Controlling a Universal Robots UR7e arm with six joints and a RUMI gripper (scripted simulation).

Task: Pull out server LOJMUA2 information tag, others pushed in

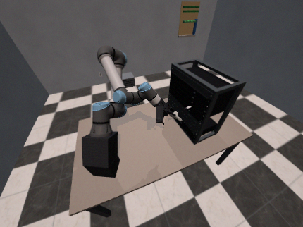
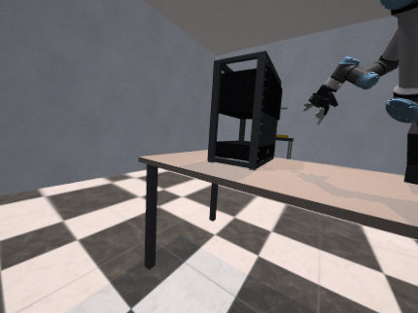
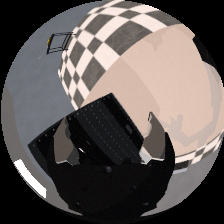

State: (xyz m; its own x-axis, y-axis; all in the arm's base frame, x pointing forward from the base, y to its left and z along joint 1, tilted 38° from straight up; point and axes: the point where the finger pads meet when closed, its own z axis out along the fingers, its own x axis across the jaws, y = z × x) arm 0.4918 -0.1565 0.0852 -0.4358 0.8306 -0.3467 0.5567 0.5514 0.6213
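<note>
A black open-frame server rack [image 1: 204,99] stands on the right part of the beige table [image 1: 155,146]. It also shows in the side view [image 2: 245,112] and in the wrist view [image 3: 107,132]. Several servers fill its upper half. One thin information tag [image 1: 188,107] sticks out of the rack's front face; it also shows as a small stub in the side view [image 2: 283,108]. My gripper [image 1: 169,115] is open and empty, a short way in front of the rack's front face, about mid-height. In the side view my gripper [image 2: 315,109] hangs apart from the rack. No tag text is readable.
The arm's black base block [image 1: 100,154] stands at the table's left. A poster [image 1: 188,18] hangs on the back wall. The rack is near the table's right edge. A small dark stand [image 2: 287,146] is on the floor behind the table.
</note>
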